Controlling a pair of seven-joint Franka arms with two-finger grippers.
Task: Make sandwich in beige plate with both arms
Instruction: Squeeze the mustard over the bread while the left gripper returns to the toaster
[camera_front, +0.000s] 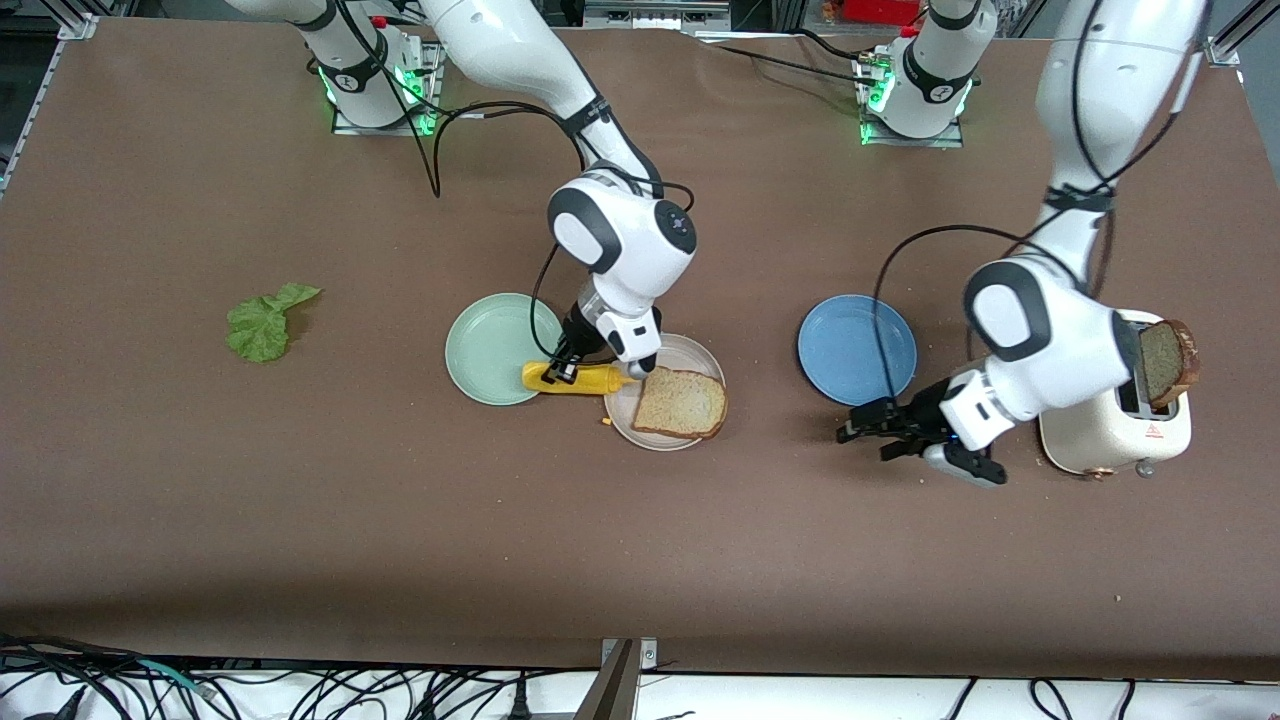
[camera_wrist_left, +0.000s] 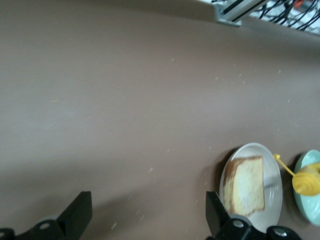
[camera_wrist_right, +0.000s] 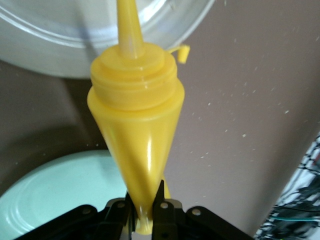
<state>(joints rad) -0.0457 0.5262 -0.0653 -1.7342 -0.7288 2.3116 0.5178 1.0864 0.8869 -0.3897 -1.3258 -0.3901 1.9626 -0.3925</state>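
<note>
We have the right gripper (camera_front: 562, 371) squeezing its fingers (camera_wrist_right: 159, 202) around the soft yellow bottle (camera_front: 574, 378), nozzle toward the beige plate (camera_front: 690, 352). One slice of bread (camera_front: 681, 403) lies there, light and crumbly, best taken by its crust. The left gripper (camera_front: 868, 432) moves spread wide over the surface (camera_front: 300, 520).
</note>
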